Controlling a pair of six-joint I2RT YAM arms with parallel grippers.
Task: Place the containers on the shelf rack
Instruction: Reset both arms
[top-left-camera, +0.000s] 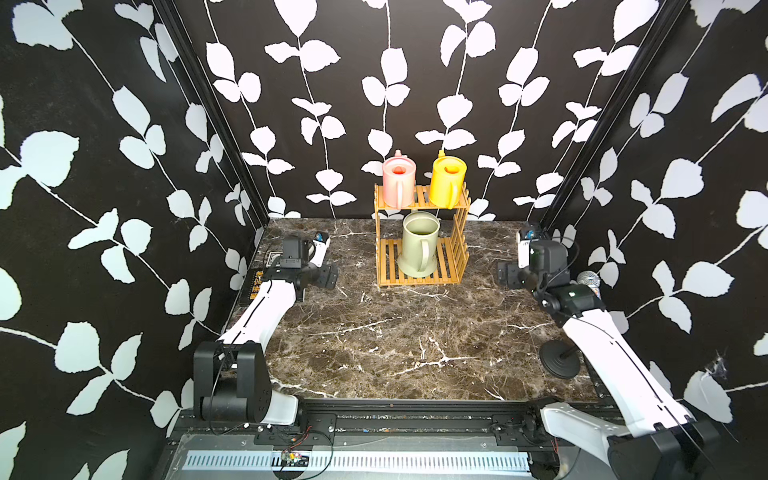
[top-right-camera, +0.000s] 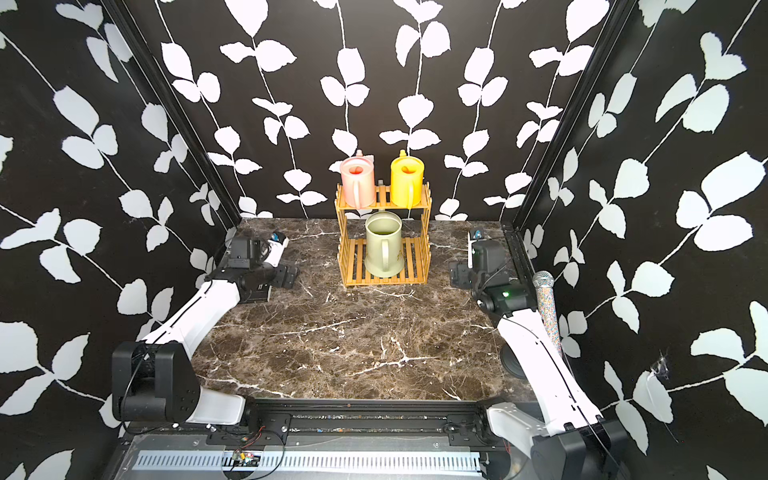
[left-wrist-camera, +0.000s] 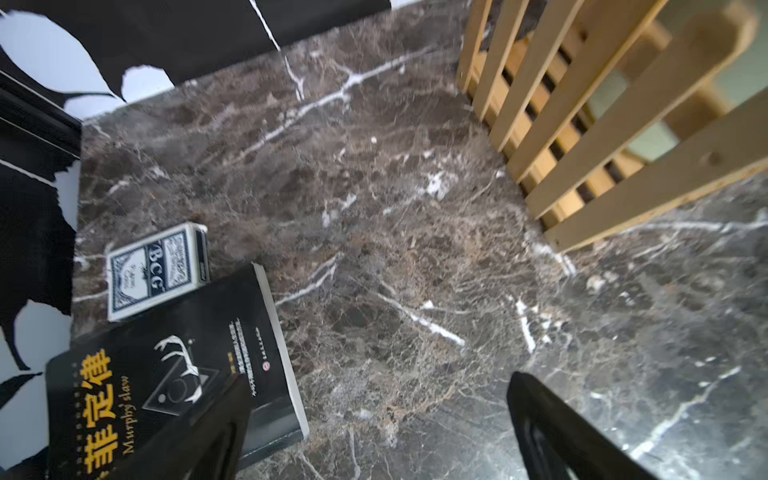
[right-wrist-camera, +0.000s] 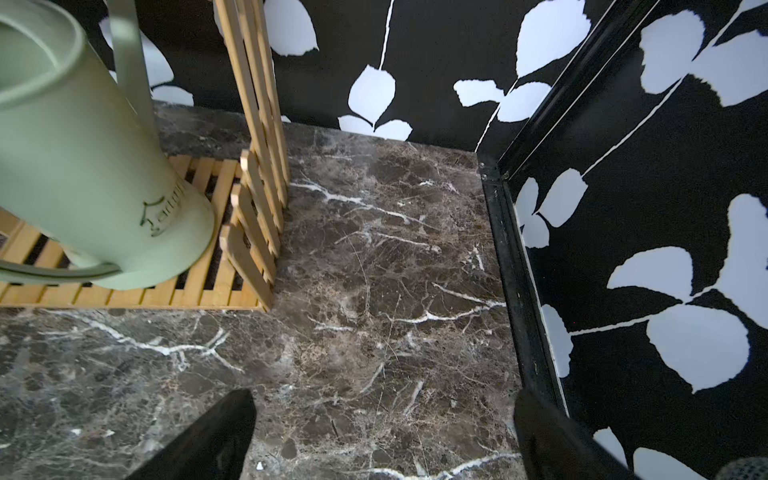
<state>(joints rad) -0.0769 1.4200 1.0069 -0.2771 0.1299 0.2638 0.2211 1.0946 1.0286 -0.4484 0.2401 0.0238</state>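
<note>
Left pincer (left-wrist-camera: 382, 432) and right pincer (right-wrist-camera: 382, 440) gape wide, empty; book (left-wrist-camera: 166, 374) reads "Murphy's law", card box (left-wrist-camera: 156, 272) "BCG".

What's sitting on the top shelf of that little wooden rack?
A pink watering can and a yellow watering can stand upright, side by side, on the top tier of the shelf rack. Their bodies hide most of their spouts.

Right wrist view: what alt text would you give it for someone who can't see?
A pale green watering can stands on the lower slats of a bamboo rack, beside brown marble tabletop. Two black fingers, spread apart and empty, frame the foreground; black leaf-patterned walls behind.
</note>
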